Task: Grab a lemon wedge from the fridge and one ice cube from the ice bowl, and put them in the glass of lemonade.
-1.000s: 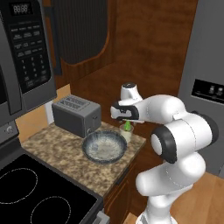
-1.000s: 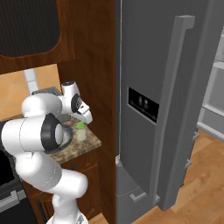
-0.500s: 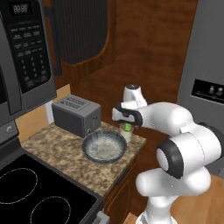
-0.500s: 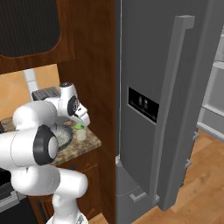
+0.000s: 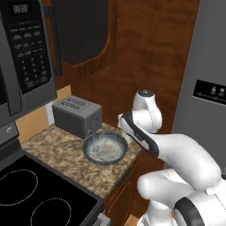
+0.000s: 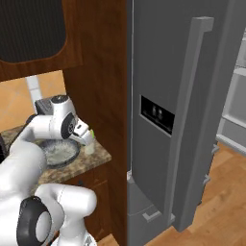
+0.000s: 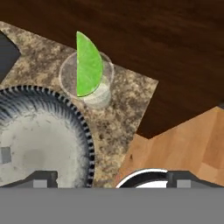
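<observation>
In the hand view the yellow-green lemon wedge (image 7: pixel 89 65) stands on edge in the small clear glass of lemonade (image 7: pixel 99 94), leaning on its rim. My gripper (image 7: pixel 112 180) hovers above, open wide, with nothing between its fingertips (image 7: pixel 43 178). The grey-blue ice bowl (image 7: pixel 39 140) lies right beside the glass, with one pale ice cube (image 7: pixel 5 154) near its edge. From the right base view the gripper (image 6: pixel 84 136) hangs just over the glass (image 6: pixel 90 148) at the counter corner. The ice bowl (image 5: pixel 105 148) sits in front of the toaster. The fridge (image 6: pixel 178 120) stands to the right.
A grey toaster (image 5: pixel 77 115) stands behind the bowl on the speckled counter (image 5: pixel 57 154). A microwave (image 5: pixel 26 53) hangs at the left above a black stove (image 5: pixel 35 194). Dark wood panelling (image 5: pixel 145 48) backs the counter. White fridge shelves (image 6: pixel 235 96) show past the door's edge.
The arm has folded lower and the hand has drawn slightly back from the glass. The jaws have spread a little wider. The wedge stays in the glass.
</observation>
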